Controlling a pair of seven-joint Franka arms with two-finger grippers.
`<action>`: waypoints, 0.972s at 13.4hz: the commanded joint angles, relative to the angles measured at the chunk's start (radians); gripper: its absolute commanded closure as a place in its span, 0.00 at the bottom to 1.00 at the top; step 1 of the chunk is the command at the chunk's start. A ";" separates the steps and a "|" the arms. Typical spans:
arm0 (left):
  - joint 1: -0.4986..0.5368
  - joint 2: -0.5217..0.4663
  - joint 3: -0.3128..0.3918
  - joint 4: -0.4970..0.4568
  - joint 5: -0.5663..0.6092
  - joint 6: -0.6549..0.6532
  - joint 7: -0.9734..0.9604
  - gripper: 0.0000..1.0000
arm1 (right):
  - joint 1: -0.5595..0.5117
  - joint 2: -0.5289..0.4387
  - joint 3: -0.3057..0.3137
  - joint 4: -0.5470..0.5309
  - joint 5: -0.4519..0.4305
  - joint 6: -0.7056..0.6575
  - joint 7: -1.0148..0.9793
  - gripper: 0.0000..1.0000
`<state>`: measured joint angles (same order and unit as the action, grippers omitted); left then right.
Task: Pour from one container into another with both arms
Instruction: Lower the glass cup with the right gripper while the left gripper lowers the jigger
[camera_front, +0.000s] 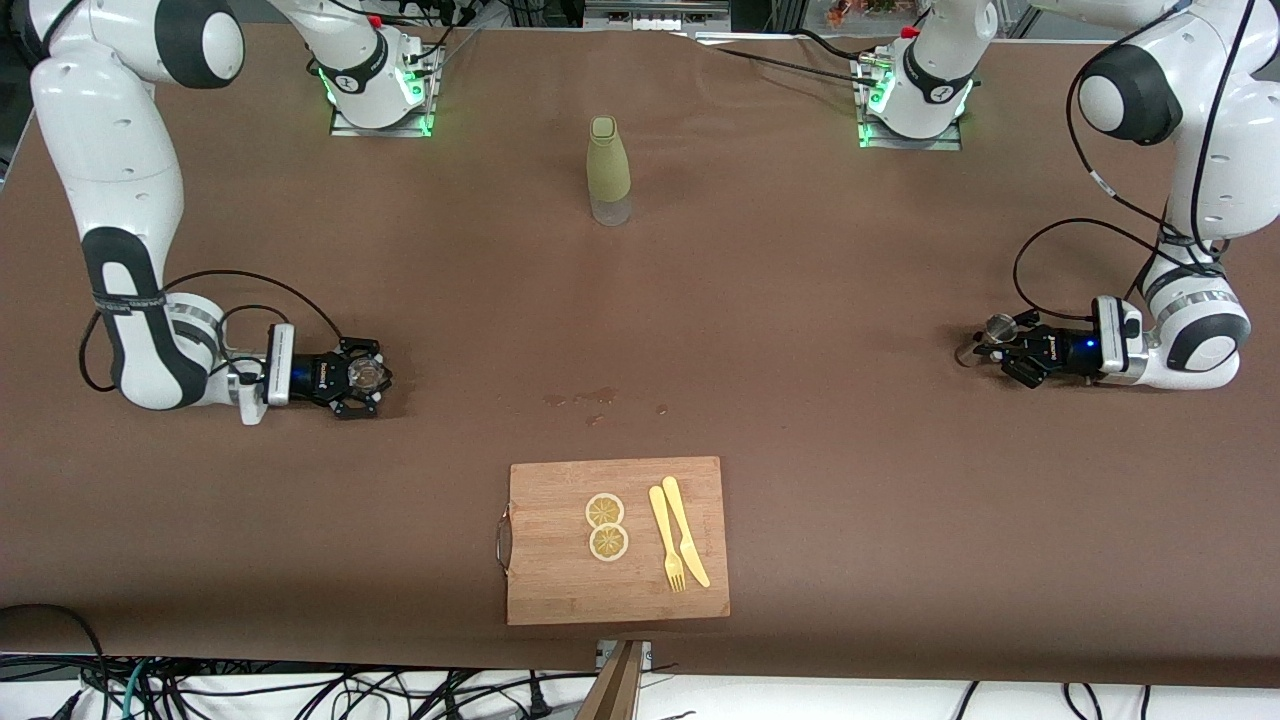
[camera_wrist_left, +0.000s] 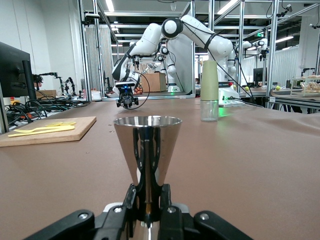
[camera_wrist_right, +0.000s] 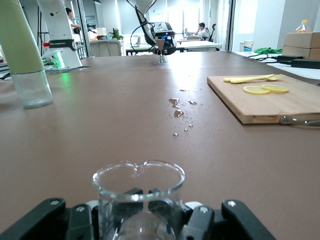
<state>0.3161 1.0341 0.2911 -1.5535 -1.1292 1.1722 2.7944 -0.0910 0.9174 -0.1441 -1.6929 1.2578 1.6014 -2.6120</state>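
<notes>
My left gripper (camera_front: 992, 346) is low at the left arm's end of the table, shut on the narrow waist of an upright steel jigger (camera_front: 996, 327). In the left wrist view the jigger (camera_wrist_left: 147, 142) rises as a shiny cone out of the gripper (camera_wrist_left: 148, 199). My right gripper (camera_front: 362, 375) is low at the right arm's end, shut on a clear glass beaker (camera_front: 367, 373). The beaker (camera_wrist_right: 138, 186) looks empty in the right wrist view, with the gripper (camera_wrist_right: 142, 212) around its lower part.
A bottle with a pale green sleeve (camera_front: 609, 170) stands between the arms' bases. A wooden cutting board (camera_front: 560, 580) near the front edge carries two lemon slices (camera_front: 606, 526) and a yellow knife and fork (camera_front: 678, 545). Drops of liquid (camera_front: 590, 398) lie mid-table.
</notes>
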 joint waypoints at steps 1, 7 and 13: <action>-0.003 0.029 0.014 -0.010 0.037 0.006 0.251 1.00 | -0.024 0.029 0.015 0.018 0.023 -0.026 -0.028 0.92; 0.001 0.037 0.017 0.000 0.037 0.113 0.222 0.00 | -0.061 0.029 0.011 0.016 0.003 -0.041 -0.010 0.00; -0.012 -0.003 0.025 0.159 0.176 0.188 -0.359 0.00 | -0.119 0.003 -0.046 0.025 -0.119 -0.084 0.071 0.00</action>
<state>0.3201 1.0535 0.3008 -1.4690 -1.0356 1.3453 2.6024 -0.1955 0.9376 -0.1650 -1.6835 1.1809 1.5551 -2.5960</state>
